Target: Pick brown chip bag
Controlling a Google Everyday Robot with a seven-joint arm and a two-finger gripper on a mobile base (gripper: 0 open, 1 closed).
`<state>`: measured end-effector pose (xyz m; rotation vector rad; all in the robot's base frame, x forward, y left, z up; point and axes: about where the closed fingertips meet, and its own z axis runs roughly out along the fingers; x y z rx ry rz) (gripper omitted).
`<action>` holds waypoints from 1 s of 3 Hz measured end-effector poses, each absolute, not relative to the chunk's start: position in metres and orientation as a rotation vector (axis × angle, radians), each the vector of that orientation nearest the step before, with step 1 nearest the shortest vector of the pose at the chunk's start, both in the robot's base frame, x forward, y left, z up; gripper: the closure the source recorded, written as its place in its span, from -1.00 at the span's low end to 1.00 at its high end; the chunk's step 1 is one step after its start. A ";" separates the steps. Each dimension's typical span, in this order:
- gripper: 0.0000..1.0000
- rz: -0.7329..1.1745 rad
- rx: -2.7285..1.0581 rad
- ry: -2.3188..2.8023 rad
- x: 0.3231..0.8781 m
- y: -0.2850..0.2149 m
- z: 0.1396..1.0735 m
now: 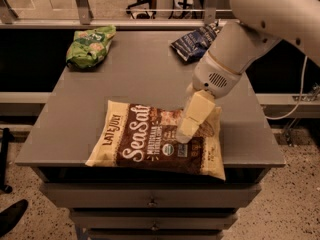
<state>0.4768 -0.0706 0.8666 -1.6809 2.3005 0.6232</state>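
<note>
Where three bags share one grey table [140,79], one cream gripper [185,134] is over the large brown chip bag [145,141].
Open or closed: cannot tell.

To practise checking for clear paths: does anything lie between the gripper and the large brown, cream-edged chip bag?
Nothing visible does. The cream gripper is over the right half of the brown chip bag. The small green bag and dark blue bag lie apart, far back on the grey table.
</note>
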 end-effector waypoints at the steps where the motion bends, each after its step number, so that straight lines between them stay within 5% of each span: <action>1: -0.36 0.704 -1.680 2.298 0.467 -0.053 0.854; 3: 0.59 0.742 -1.666 2.299 0.463 -0.044 0.847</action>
